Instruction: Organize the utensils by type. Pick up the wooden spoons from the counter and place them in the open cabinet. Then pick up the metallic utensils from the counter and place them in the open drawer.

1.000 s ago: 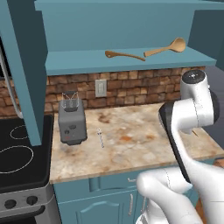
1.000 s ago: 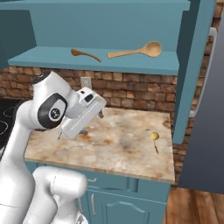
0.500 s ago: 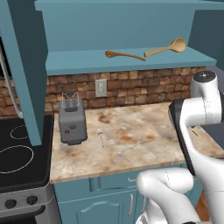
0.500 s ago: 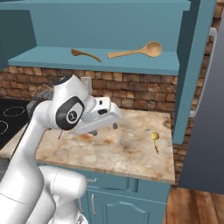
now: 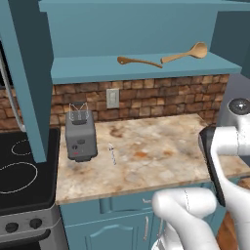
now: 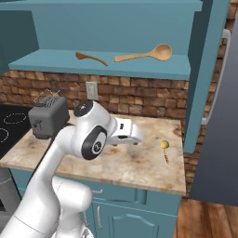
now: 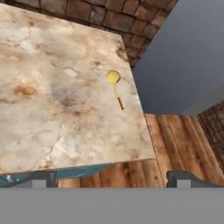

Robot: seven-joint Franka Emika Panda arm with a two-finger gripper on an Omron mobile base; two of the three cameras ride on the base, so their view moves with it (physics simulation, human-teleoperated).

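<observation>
Hovering above the counter (image 7: 52,113), the gripper (image 7: 111,177) is seen with its jaws spread wide apart, and nothing is held between them. In the hand view only the two dark fingertips (image 7: 41,178) are visible at the bottom, one at each side. Ahead of the jaws, and a little toward the middle between them, a small utensil with a yellow rounded end (image 7: 115,89) lies flat on the marbled stone, close to the counter's edge; it is well apart from the fingertips and is not touched. Its thin handle is pointed roughly back toward the jaws. The same utensil is seen in the right base view (image 6: 165,149), near the right end of the counter, beside the gripper (image 6: 132,136) and apart from it.

A second thin silver utensil (image 5: 112,153) lies on the counter farther off, just beside a grey toaster (image 5: 80,134), on the far side of the arm from the jaws.

High above the jaws, the two wooden spoons are lying on the shelf of the open cabinet (image 6: 107,65): the smaller spoon (image 6: 91,58) and the larger spoon (image 6: 145,53) lie near each other, with handles almost meeting. The cabinet door (image 6: 207,74) is standing open at the right. The spoons do not touch.
</observation>
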